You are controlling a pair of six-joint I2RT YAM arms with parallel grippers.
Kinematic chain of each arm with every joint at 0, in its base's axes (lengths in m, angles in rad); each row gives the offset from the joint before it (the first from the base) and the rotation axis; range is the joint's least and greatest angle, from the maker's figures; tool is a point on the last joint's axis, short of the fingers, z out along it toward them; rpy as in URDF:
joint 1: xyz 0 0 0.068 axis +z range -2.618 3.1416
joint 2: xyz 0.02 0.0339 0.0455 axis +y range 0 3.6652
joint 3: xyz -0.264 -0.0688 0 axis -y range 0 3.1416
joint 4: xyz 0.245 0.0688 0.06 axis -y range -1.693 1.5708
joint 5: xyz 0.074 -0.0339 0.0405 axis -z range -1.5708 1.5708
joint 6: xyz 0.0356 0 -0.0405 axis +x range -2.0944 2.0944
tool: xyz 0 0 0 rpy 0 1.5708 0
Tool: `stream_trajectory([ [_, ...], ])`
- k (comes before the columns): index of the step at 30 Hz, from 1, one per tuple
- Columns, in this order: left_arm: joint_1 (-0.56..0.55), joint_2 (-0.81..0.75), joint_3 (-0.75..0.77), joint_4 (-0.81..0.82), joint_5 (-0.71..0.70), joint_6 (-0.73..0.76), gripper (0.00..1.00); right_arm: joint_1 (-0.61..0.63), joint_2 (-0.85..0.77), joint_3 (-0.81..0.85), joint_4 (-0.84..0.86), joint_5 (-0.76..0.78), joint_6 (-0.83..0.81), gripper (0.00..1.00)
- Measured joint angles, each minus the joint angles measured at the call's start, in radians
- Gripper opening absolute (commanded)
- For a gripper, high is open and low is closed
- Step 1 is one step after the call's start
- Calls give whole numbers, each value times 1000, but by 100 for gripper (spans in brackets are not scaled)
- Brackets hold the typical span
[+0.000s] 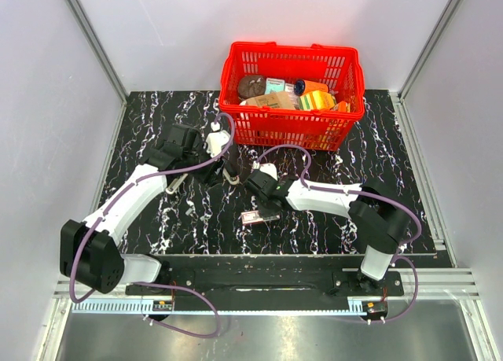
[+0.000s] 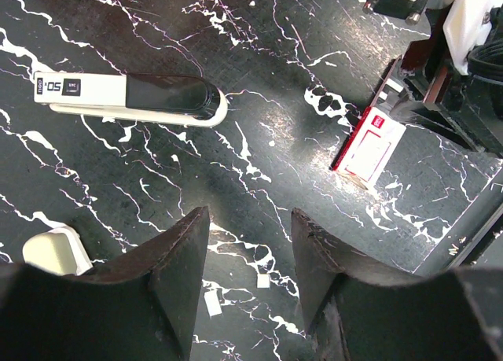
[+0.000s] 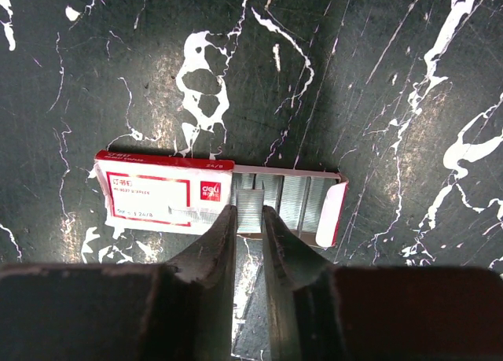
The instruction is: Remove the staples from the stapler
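Observation:
The stapler (image 2: 130,97), slim with a black top and a pale base, lies shut on the table at the upper left of the left wrist view. It shows as a thin bar in the top view (image 1: 174,183). My left gripper (image 2: 250,215) is open and empty above bare table, short of the stapler. My right gripper (image 3: 248,211) is shut on a short strip of staples (image 3: 253,204) at the open end of the small white-and-red staple box (image 3: 161,197). The box's tray is slid out and shows rows of staples. The box also shows in the left wrist view (image 2: 369,149).
A red basket (image 1: 291,129) with groceries stands at the back of the black marble table. A small white rounded piece (image 2: 51,251) lies near my left finger. Two tiny white scraps (image 2: 262,281) lie on the table between the left fingers.

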Motion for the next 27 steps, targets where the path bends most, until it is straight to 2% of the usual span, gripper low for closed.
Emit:
stream_trajectory([
  [13, 0, -7, 0, 0, 0, 0, 51, 0, 0, 7, -4, 0, 0, 28],
  [18, 0, -7, 0, -1, 0, 5, 51, 0, -8, 18, -17, 6, -4, 21],
  [23, 0, -7, 0, -1, -21, 18, 51, 0, -71, 26, -28, 13, -9, 8],
  [27, 0, -7, -14, 0, -39, 34, 51, 0, -101, 25, -24, 12, -7, 6],
])
